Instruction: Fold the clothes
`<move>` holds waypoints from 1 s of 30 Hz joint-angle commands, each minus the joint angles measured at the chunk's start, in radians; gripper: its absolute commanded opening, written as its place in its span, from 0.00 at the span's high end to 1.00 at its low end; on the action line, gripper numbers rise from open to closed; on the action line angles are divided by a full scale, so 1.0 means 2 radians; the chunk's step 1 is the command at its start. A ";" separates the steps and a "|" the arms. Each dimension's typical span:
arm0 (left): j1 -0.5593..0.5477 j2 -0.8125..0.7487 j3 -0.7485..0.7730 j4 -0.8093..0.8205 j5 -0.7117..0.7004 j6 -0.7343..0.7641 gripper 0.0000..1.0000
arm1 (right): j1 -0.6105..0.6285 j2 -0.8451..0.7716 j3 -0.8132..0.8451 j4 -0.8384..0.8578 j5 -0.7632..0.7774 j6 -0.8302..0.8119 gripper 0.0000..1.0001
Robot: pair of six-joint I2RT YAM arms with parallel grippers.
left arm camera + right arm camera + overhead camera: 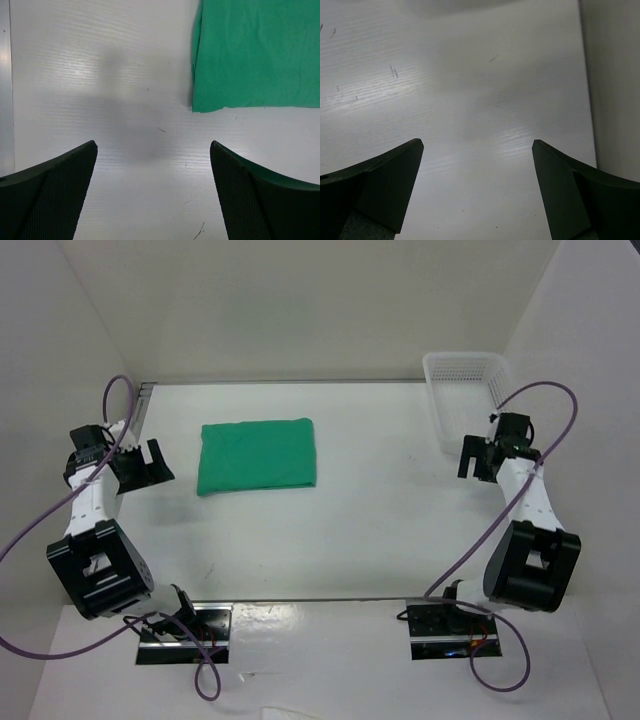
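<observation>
The clothes (pixel 257 456) lie folded into a flat green rectangle on the left half of the white table (pixel 380 510). In the left wrist view its near corner (pixel 257 52) fills the upper right. My left gripper (pixel 160 462) hovers just left of the shirt, apart from it. Its jaws are open (pixel 153 145) over bare table, nothing between them. My right gripper (pixel 463 458) is far off at the right side, beside the basket. It is open too (pixel 477 143), with only white table between its fingers.
A white mesh basket (pixel 440 410) stands at the back right corner, just behind the right gripper. White walls enclose the table on three sides; the right wall (pixel 615 100) shows close by in the right wrist view. A metal strip (pixel 5 90) runs along the left edge.
</observation>
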 commanded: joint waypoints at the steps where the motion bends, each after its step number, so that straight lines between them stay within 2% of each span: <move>1: 0.004 -0.019 -0.012 0.030 0.026 0.014 0.01 | -0.028 -0.051 -0.023 0.072 -0.020 0.007 0.02; 8: 0.034 -0.019 -0.022 0.055 0.026 0.014 0.01 | -0.079 -0.072 -0.035 0.088 -0.020 0.002 0.02; 11: 0.048 -0.024 -0.022 0.055 0.033 0.014 0.01 | -0.108 -0.072 -0.035 0.088 -0.070 -0.014 0.02; 14: 0.048 -0.024 -0.022 0.055 0.044 0.014 0.01 | -0.108 -0.085 -0.041 0.083 -0.100 -0.027 0.02; 30: 0.048 -0.029 -0.027 0.055 0.038 0.014 0.01 | -0.108 -0.085 -0.046 0.079 -0.145 -0.050 0.02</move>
